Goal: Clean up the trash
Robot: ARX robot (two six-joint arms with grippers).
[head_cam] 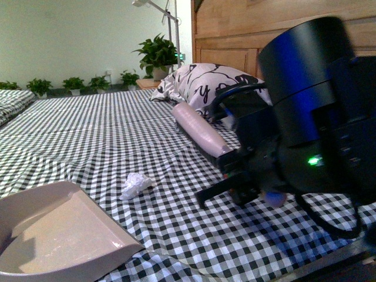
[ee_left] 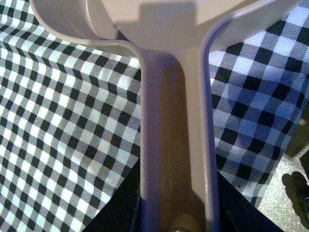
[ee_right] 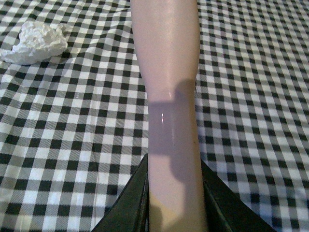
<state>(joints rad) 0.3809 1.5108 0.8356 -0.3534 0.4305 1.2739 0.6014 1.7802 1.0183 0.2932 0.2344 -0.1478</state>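
Nearest to us, at the lower left of the front view, we note the beige dustpan [head_cam: 56, 238] resting on the checked cloth [head_cam: 117, 135], its straight front lip facing right, toward the trash. In the left wrist view the left gripper [ee_left: 178, 212] is clamped on the dustpan's handle [ee_left: 176, 125], a dark jaw pressing each side of it.

Just beyond the lip, apart from it, lies the paper wad [head_cam: 135, 185], alone on a bare patch of cloth.

To its right, the right gripper [head_cam: 232, 167] is clamped on a pale pink brush handle [head_cam: 200, 126]; in the right wrist view the jaws press both sides of that handle [ee_right: 169, 96], with the wad [ee_right: 36, 41] off to one side, well clear of it.

Farther back, we record a patterned pillow [head_cam: 205, 85] against the wooden headboard [head_cam: 235, 29], and potted plants [head_cam: 158, 56] along the far wall.
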